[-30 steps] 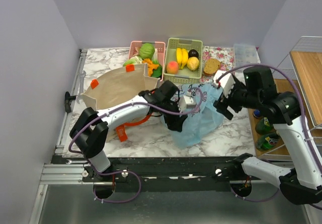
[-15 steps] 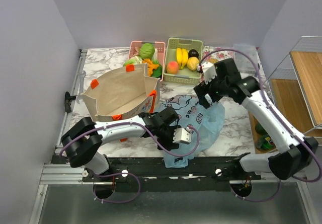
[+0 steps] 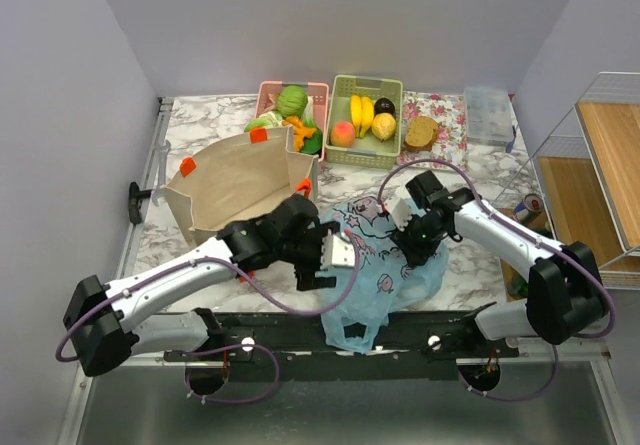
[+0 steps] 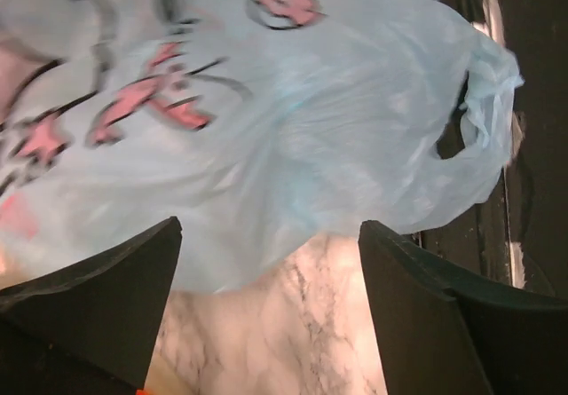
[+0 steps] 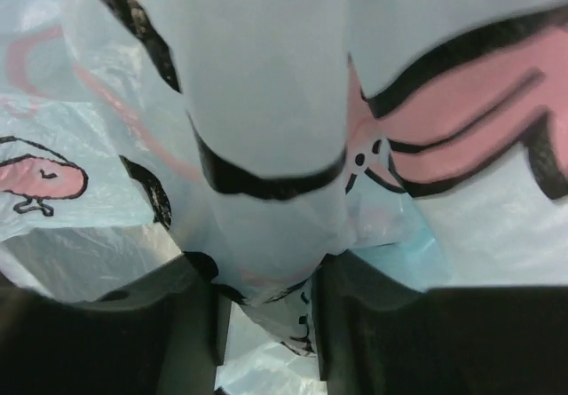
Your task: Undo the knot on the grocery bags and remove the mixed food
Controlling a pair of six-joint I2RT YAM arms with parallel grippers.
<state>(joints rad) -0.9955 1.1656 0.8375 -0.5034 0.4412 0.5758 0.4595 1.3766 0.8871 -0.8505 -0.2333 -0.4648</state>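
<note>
- Plastic film of the light blue grocery bag [image 3: 385, 270] lies slumped and crinkled on the marble table [image 3: 470, 265], between the two arms. One end trails over the near edge.
- The right pincer [image 5: 266, 299] is nearly closed on a raised fold of the printed film. The fold runs down into the slim gap between its fingers. This grip probably anchors or lifts that side, so the bag cannot slide.
- The left pincer [image 4: 271, 231] is spread wide and holds nothing. It is well above the table with the bag's side just ahead of it, placed as if to take a second hold.
- A twisted handle loop [image 4: 486, 102] juts from the bag's right end in the left wrist view. I cannot tell whether the knot is tied there.
- The beige tote [image 3: 235, 180] stands open just left of the bag, apart from both pincers.
- A cabbage [image 3: 292, 99] sits in the pink basket [image 3: 268, 89] and a peach [image 3: 343, 133] in the green basket [image 3: 368, 79] at the far edge. Whether the slack bag holds anything more is hidden.
</note>
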